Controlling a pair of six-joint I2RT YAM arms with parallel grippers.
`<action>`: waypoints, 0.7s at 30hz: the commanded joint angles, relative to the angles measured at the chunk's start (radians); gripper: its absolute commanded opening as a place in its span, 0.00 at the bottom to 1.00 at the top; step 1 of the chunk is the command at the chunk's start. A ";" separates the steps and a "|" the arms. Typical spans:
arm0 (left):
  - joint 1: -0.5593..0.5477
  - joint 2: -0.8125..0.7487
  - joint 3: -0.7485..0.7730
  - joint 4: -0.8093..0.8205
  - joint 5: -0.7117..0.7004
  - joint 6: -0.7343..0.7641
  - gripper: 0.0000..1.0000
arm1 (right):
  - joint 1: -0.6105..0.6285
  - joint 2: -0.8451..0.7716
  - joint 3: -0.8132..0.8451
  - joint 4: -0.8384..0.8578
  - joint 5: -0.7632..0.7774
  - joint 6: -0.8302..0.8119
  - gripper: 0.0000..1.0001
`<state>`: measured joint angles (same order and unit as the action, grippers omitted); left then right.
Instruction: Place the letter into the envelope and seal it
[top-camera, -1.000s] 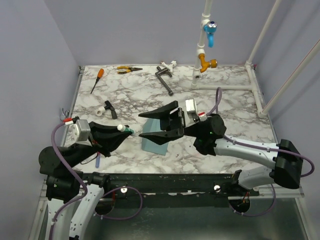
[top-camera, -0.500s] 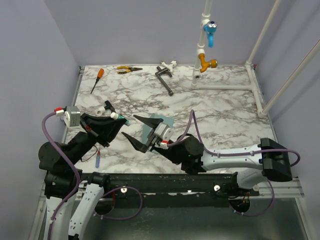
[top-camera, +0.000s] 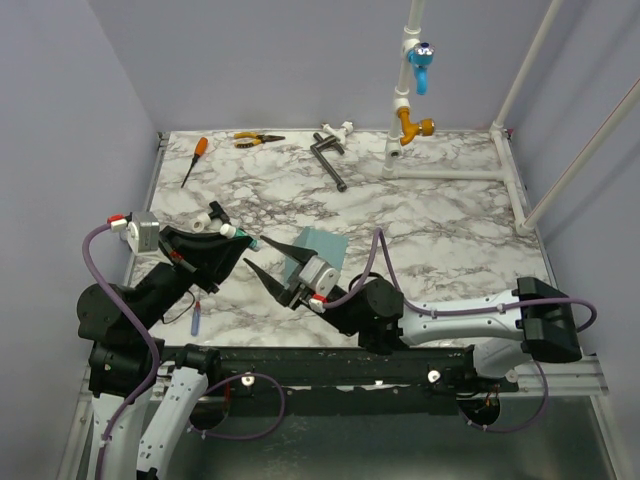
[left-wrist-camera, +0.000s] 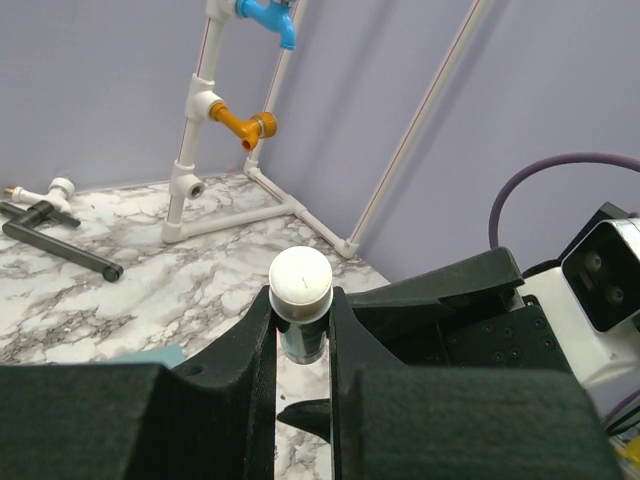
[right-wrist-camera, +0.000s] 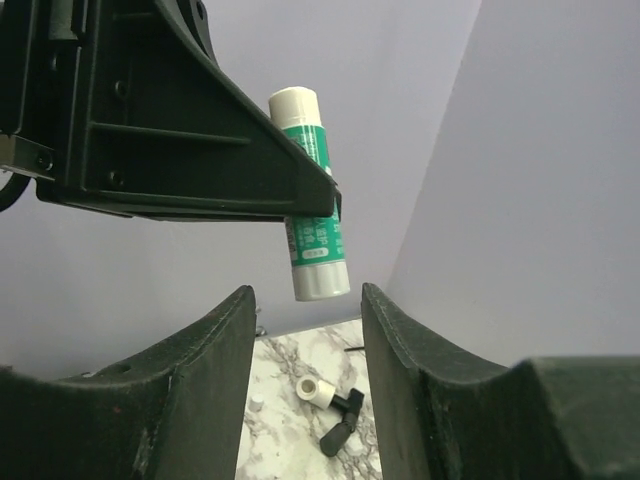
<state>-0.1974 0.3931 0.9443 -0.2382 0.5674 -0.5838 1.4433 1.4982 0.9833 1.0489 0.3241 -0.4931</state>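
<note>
The left jaws (left-wrist-camera: 302, 330) are almost closed, pinching a glue stick (left-wrist-camera: 300, 283) across its barrel. The stick has a white cap and a green-and-white label, and both ends stand out past the black fingers. In the top view this pair sits at centre left of the frame.

The right jaws (top-camera: 255, 251) stand partly open with nothing between them. Their tips point toward the upper left of the top view, close beside the left jaws. In the right wrist view the stick's lower end sits at the mouth of the gap between the two right fingers and appears to touch neither.

The envelope (top-camera: 322, 244) lies flat on the marble worktop (top-camera: 450, 235) near the middle of the top view, just right of the right fingers. Its near edge is hidden by the right wrist. Whether the letter is inside it cannot be told.

A small black-and-white part (top-camera: 215, 216) lies just above the left jaws in the top view, and a small blue item (top-camera: 196, 318) lies at lower left near the worktop's edge. Along the far edge are an orange-handled screwdriver (top-camera: 194, 160), yellow-handled pliers (top-camera: 256, 139) and a black T-handle (top-camera: 328, 158). At upper right a white pipe frame (top-camera: 440, 172) carries a blue tap (top-camera: 421, 60) and an orange fitting (top-camera: 417, 128).
</note>
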 joint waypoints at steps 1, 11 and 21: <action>0.006 0.009 0.021 -0.019 -0.019 -0.010 0.00 | 0.010 0.023 0.038 -0.003 0.022 -0.036 0.49; 0.006 0.007 0.014 -0.021 -0.018 -0.005 0.00 | 0.012 0.026 0.051 0.002 0.023 -0.047 0.41; 0.006 0.005 0.011 -0.022 -0.009 0.002 0.00 | 0.012 0.023 0.060 -0.043 0.004 -0.013 0.09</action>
<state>-0.1970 0.3939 0.9447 -0.2501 0.5663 -0.5827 1.4471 1.5150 1.0111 1.0370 0.3325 -0.5255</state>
